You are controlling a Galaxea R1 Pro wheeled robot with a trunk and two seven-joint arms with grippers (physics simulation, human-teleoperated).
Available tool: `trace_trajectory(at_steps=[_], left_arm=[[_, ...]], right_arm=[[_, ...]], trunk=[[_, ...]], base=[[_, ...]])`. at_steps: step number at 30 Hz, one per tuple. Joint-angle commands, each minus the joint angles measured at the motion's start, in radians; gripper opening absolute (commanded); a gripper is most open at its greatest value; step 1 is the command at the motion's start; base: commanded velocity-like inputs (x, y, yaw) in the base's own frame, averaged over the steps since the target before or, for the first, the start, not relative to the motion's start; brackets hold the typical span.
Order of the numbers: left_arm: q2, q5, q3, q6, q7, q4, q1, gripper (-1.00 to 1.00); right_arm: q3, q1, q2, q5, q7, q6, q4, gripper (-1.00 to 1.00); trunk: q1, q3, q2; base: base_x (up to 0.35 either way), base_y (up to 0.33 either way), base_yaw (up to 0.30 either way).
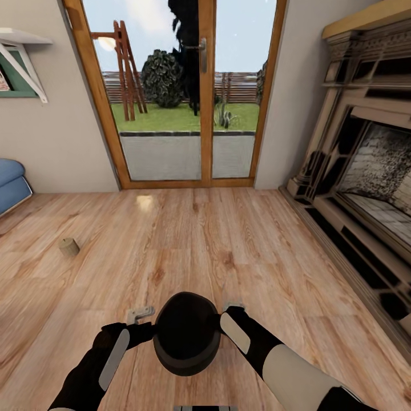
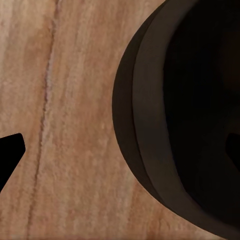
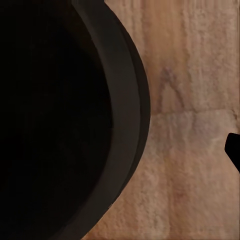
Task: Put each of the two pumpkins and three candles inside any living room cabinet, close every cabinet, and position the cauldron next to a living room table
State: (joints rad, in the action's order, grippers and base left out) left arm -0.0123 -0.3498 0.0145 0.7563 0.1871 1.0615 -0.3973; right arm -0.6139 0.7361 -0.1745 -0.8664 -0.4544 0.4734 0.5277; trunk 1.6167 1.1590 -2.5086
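The cauldron [image 1: 187, 334] sits low in the head view, a squat black pot with its wide mouth facing up, held between the two arms just in front of the robot and above the wooden floor [image 1: 228, 245]. The left gripper [image 1: 149, 321] comes in at its left side: one pale finger shows clear of the pot, and the other seems to lie at or inside the rim, so the jaws straddle the wall, though whether they truly pinch it I cannot tell. The right gripper [image 1: 225, 313] meets the opposite side in the same way, one pale fingertip outside the rim and the rest hidden by the pot; its grip is likewise unclear. In the left wrist view the cauldron's [image 2: 180, 125] curved dark wall and black hollow lie over floor planks [image 2: 70, 125], and the right wrist view shows the same rim [image 3: 125, 125] against the floorboards [image 3: 195, 150]. Further out on the floor, well to the left, one candle [image 1: 69, 246] stands as a short beige cylinder, upright on its base. Beyond it a blue cushioned seat [image 1: 11, 182] touches the left edge. A fireplace [image 1: 365, 171] with a stone-lined hearth runs along the right wall. At the far end stand wood-framed glass doors [image 1: 188, 97] onto a lawn and fence.
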Motion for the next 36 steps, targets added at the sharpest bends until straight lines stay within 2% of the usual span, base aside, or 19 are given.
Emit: trace_trajectory(at_steps=[1,4,9,15,17,18,21,24,29,33,36], left_arm=[[0.0,0.0,0.0,0.0,0.0,0.0,0.0,1.0],[0.0,0.0,0.001,0.0,0.0,0.0,0.0,1.0],[0.0,0.0,0.003,-0.001,0.0,0.0,0.0,1.0],[0.0,0.0,0.005,-0.002,0.0,-0.001,0.0,1.0],[0.0,0.0,0.005,-0.002,-0.003,-0.001,0.0,1.0],[0.0,0.0,0.005,-0.002,-0.013,-0.001,0.0,1.0],[0.001,0.001,0.004,-0.001,-0.092,-0.002,0.0,1.0],[0.002,0.003,0.004,-0.001,-0.134,-0.003,0.0,1.0],[0.002,0.003,0.005,-0.002,-0.152,-0.003,0.0,1.0],[0.002,0.003,0.004,-0.002,-0.155,-0.004,0.0,1.0],[0.002,0.003,0.003,-0.002,-0.155,-0.003,0.0,1.0]], right_arm=[[0.0,0.0,0.0,0.0,0.0,-0.003,0.0,1.0],[-0.001,0.0,0.0,0.0,0.0,-0.006,0.0,1.0],[-0.003,0.0,0.0,0.0,0.002,-0.007,0.0,1.0],[-0.032,0.0,0.0,0.0,0.003,-0.008,0.0,1.0],[-0.035,0.0,0.0,0.0,0.003,-0.009,0.0,1.0],[-0.035,0.0,0.0,0.0,0.003,-0.009,0.0,1.0],[-0.036,0.0,0.0,0.0,0.003,-0.009,0.0,1.0],[-0.036,0.0,0.0,0.0,0.003,-0.009,0.0,1.0],[-0.036,0.0,0.0,0.0,0.004,-0.009,0.0,1.0],[-0.036,0.0,0.0,0.0,0.004,-0.009,0.0,1.0],[-0.036,0.0,0.0,0.0,0.004,-0.009,0.0,1.0]], trunk=[[0.0,0.004,0.0],[0.002,0.015,-0.001],[0.002,0.015,-0.001],[0.004,0.035,-0.002],[0.004,0.035,-0.002],[0.004,0.035,-0.002],[0.004,0.035,-0.002],[0.004,0.035,-0.002],[0.004,0.035,-0.002],[0.006,0.05,-0.003],[0.006,0.05,-0.003]], base=[[0.0,0.0,0.0],[0.0,0.0,0.0],[0.0,0.0,0.0],[0.0,0.0,0.0],[0.0,0.0,0.0],[0.0,0.0,0.0],[0.0,0.0,0.0],[0.0,0.0,0.0],[0.0,0.0,0.0],[0.0,0.0,0.0],[0.0,0.0,0.0]])
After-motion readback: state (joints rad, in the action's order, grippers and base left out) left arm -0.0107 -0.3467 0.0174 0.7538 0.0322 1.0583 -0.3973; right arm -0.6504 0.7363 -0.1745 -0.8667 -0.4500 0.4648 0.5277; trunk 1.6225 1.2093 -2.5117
